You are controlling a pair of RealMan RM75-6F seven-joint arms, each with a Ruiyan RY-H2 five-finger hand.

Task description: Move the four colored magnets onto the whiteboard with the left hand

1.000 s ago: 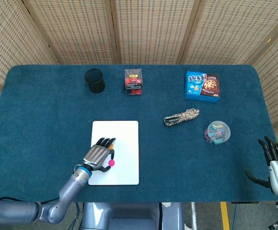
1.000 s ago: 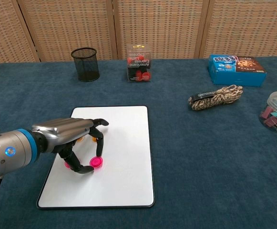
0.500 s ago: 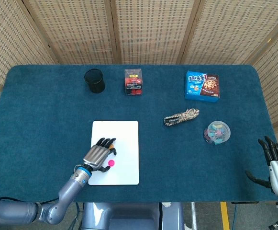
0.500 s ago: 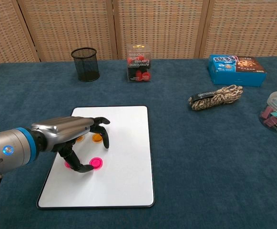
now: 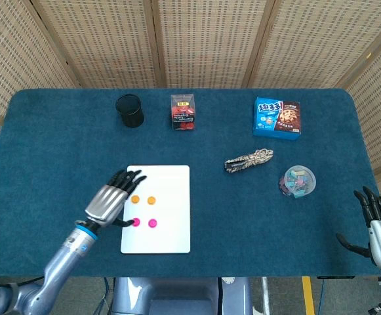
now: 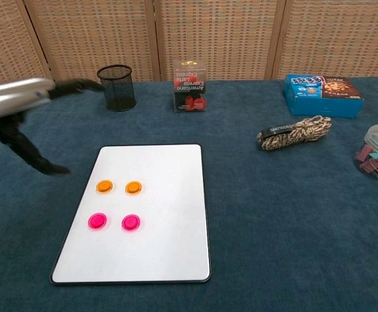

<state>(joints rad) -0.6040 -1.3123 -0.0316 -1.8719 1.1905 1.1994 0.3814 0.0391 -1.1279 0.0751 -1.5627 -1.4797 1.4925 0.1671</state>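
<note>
— Blue felt on the table [image 5: 59,144], wide and bare in places; the whiteboard [image 6: 169,247] lies on it, flat, in front of me. What do you make of the count?

— Four on the board in a neat square: two orange magnets [image 6: 104,186] [image 6: 133,187] above, two pink magnets [image 6: 97,220] [image 6: 131,222] below. None hangs over the edge. I judge the task as good as done.

— My left hand [image 5: 111,200] is lifted just off the board's left edge, fingers spread, nothing in them. From the head view its thumb tip looks very near the left pink magnet; I can't tell whether it touches.

— That's my worry. A low sweep across the board could catch a magnet and skid it, or knock it onto the felt.

— And the right hand [image 5: 377,223]?

— Idle at the far right edge of the table, fingers apart, holding nothing, well away from everything.

— The black mesh cup [image 6: 116,87], the snack box [image 6: 323,87], the rope [image 6: 294,132] and the clip tub [image 6: 377,153] all sit well apart from the board. A wide swing of the left arm towards the back could topple the cup, which stands nearest.
</note>
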